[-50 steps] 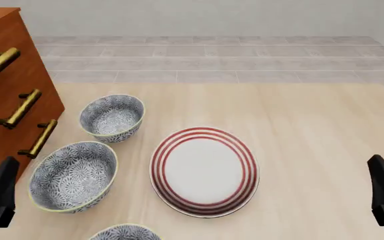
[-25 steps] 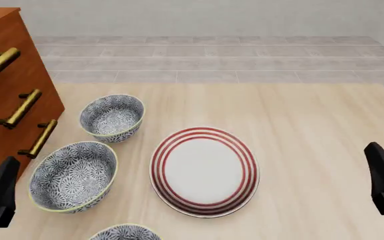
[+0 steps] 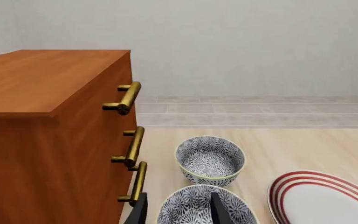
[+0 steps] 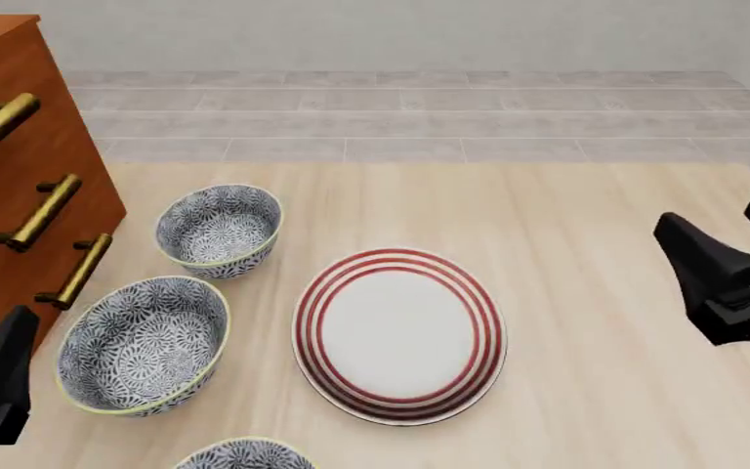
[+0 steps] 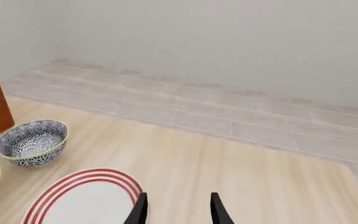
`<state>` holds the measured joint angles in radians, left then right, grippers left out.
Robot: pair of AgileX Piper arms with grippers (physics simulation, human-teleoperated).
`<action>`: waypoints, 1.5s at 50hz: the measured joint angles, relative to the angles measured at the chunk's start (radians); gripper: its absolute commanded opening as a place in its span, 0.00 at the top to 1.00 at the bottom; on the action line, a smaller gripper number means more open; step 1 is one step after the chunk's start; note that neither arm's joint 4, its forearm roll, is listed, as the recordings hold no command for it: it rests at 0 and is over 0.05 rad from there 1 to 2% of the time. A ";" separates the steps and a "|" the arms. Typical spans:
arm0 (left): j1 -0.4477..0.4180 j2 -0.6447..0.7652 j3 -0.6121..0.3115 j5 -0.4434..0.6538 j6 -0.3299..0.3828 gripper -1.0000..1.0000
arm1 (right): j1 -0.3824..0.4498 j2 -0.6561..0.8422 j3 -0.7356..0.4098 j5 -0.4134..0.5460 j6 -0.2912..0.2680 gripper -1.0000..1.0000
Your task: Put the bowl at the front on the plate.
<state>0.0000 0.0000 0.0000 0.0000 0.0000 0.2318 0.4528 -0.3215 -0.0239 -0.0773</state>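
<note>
The bowl at the front [image 4: 245, 455] is white with a blue-grey floral pattern, and only its far rim shows at the bottom edge of the front view. The plate [image 4: 398, 335], white with red rings, lies in the middle of the table with nothing on it; it also shows as plate [image 3: 328, 200] and plate [image 5: 86, 198]. My left gripper [image 4: 4, 366] sits low at the front left, beside the middle bowl, open [image 3: 179, 198]. Right of the plate and clear of it hangs my right gripper [image 4: 721, 227], open [image 5: 179, 196] and holding nothing.
Two look-alike bowls stand left of the plate: a middle bowl [image 4: 144, 344] and a far bowl [image 4: 219, 230]. A wooden drawer cabinet [image 4: 23, 195] with brass handles [image 3: 132, 147] fills the left side. Bare tabletop [image 4: 609, 225] lies right of the plate.
My right gripper has moved away from the front edge, forward over the table and slightly left. The left gripper, bowls and plate have not moved.
</note>
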 measured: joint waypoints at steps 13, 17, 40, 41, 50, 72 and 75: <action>0.000 0.000 0.000 0.000 0.000 0.00 | 0.121 0.156 -0.119 0.054 0.023 0.00; 0.000 0.000 0.000 0.000 0.000 0.00 | 0.164 0.204 -0.153 0.074 0.027 0.00; 0.000 0.000 0.000 0.000 0.000 0.00 | 0.375 0.468 -0.352 0.192 0.059 0.00; 0.000 0.000 0.000 0.000 0.000 0.00 | 0.387 0.482 -0.359 0.198 0.062 0.00; 0.000 0.000 0.000 0.000 0.000 0.00 | 0.488 0.595 -0.425 0.241 0.088 0.00; 0.000 0.000 0.000 0.000 0.000 0.00 | 0.657 0.765 -0.515 0.311 0.153 0.00; 0.000 0.000 0.000 0.000 0.000 0.00 | 0.675 0.782 -0.521 0.318 0.159 0.00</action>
<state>0.0000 0.0000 0.0000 0.0000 0.0000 0.9063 1.2348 -0.8424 0.2946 0.0815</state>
